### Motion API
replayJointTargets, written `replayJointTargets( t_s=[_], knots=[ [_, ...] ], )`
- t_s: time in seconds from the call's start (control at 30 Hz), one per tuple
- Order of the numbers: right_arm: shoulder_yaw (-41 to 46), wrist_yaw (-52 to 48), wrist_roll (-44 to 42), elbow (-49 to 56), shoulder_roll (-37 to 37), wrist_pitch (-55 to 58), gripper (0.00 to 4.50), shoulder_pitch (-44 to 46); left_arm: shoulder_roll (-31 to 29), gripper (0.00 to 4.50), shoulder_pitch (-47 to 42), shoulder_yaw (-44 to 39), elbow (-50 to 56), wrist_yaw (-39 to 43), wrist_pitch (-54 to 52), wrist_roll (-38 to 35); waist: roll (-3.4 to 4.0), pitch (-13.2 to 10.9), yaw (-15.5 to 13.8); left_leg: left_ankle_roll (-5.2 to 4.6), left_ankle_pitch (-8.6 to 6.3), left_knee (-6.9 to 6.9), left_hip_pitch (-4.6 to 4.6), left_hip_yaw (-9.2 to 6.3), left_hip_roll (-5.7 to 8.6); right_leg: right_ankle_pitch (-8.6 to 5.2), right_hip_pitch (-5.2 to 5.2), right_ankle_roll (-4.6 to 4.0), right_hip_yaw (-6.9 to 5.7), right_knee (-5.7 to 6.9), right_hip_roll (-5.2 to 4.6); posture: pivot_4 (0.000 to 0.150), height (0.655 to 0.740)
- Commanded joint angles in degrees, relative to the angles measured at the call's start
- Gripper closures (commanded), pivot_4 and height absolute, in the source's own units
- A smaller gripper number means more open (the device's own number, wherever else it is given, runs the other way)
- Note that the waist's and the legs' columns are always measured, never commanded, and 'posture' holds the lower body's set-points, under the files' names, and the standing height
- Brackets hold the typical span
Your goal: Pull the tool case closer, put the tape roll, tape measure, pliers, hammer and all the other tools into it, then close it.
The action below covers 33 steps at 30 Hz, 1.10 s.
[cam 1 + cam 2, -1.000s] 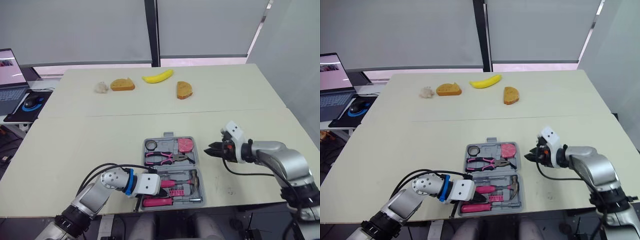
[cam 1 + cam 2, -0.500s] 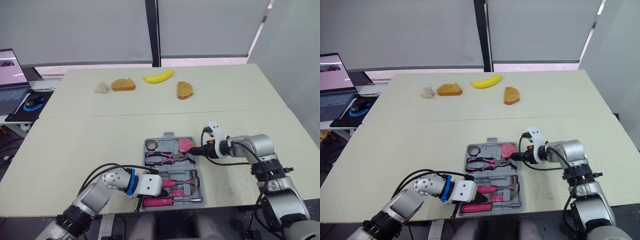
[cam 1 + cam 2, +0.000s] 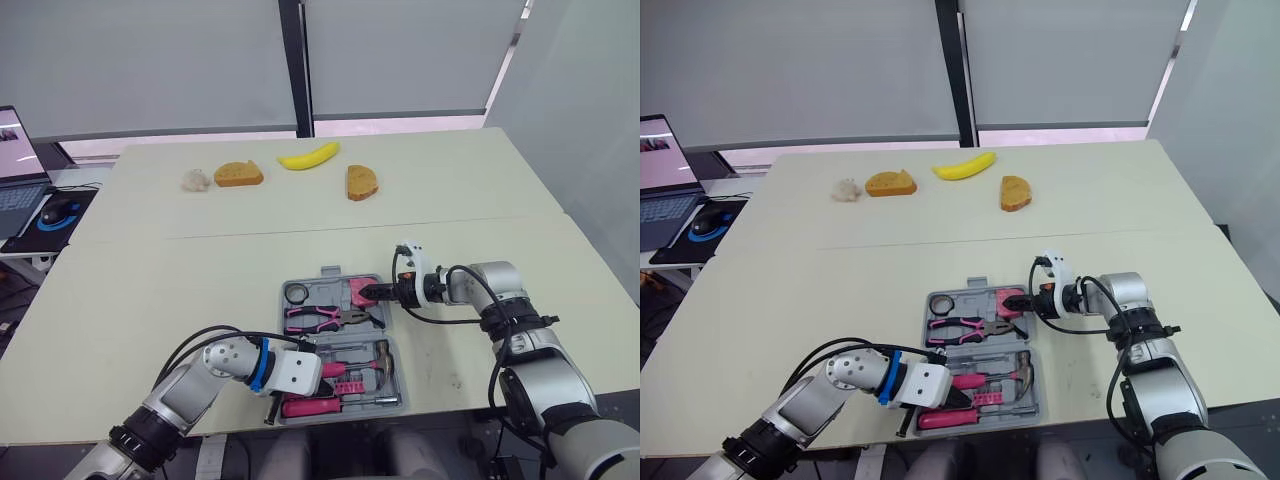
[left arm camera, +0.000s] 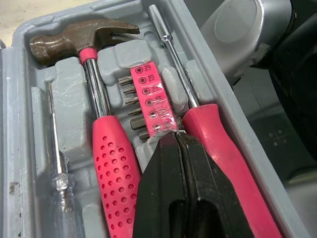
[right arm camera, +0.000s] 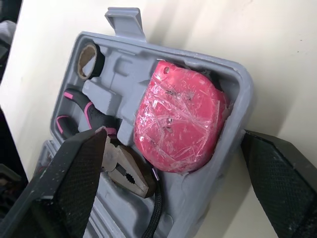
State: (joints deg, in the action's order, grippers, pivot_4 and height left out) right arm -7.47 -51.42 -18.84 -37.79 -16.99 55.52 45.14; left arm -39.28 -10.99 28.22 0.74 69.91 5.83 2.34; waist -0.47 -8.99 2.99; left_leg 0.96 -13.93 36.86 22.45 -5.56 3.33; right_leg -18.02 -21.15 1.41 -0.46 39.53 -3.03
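Glistening, crinkle-wrapped pink tape measure [image 5: 178,124]

The left gripper's [image 4: 173,139] two black fingers are pressed together, tips at the end of the pink bit strip [image 4: 147,94]. The strip lies in the grey tool case [image 4: 12,148] between the pink-handled hammer [image 4: 101,106] and a pink-handled screwdriver [image 4: 218,153]. A clear-handled screwdriver [image 4: 59,173] lies beside the hammer.
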Motion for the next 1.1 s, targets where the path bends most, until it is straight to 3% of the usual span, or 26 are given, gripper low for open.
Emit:
replayJointTargets(
  t_s=[0.03,0.37,0.63,1.0,1.1],
  knots=[
    [-1.3,-6.2,-0.7,-1.2,2.0,-3.5,0.04,2.2,-0.9,4.5,1.2,2.8,-3.1,1.3,-0.5,3.2,0.01,0.0,0.2,0.0,0.0,0.0,0.0,0.0,0.0,0.0,-0.01,0.0,0.0,0.01,0.0,0.15,0.74],
    [-4.0,-17.3,1.7,0.4,-0.5,-11.5,0.04,4.6,-1.5,4.5,0.6,2.7,-3.0,2.7,-1.4,3.2,0.02,0.0,0.3,0.0,0.0,0.0,0.02,-0.01,0.0,0.0,-0.07,0.0,0.02,0.03,0.0,0.15,0.74],
    [-10.1,-23.6,6.5,13.3,-7.4,-21.2,0.04,2.0,-0.4,4.5,1.1,0.9,-1.5,1.4,-2.5,0.7,0.04,0.0,0.1,0.0,0.0,0.0,0.09,-0.02,0.01,-0.01,-0.12,0.0,0.01,0.02,-0.01,0.15,0.74],
    [-11.9,-23.5,6.3,29.1,-11.3,-20.4,0.04,-2.8,-3.4,4.5,4.1,-7.9,9.1,1.5,-11.4,-10.0,0.03,-0.1,-0.2,0.01,0.0,0.04,0.35,-0.09,0.01,-0.01,-0.31,0.0,-0.02,0.0,-0.02,0.15,0.74],
    [-12.8,-22.9,7.6,33.9,-13.6,-21.3,0.04,-3.9,-6.1,4.5,7.1,-12.1,14.1,2.4,-18.2,-16.4,0.01,-0.1,-0.3,0.01,0.0,0.06,0.4,-0.1,0.02,-0.01,-0.3,0.0,-0.02,-0.09,-0.03,0.15,0.74]
  ],
)
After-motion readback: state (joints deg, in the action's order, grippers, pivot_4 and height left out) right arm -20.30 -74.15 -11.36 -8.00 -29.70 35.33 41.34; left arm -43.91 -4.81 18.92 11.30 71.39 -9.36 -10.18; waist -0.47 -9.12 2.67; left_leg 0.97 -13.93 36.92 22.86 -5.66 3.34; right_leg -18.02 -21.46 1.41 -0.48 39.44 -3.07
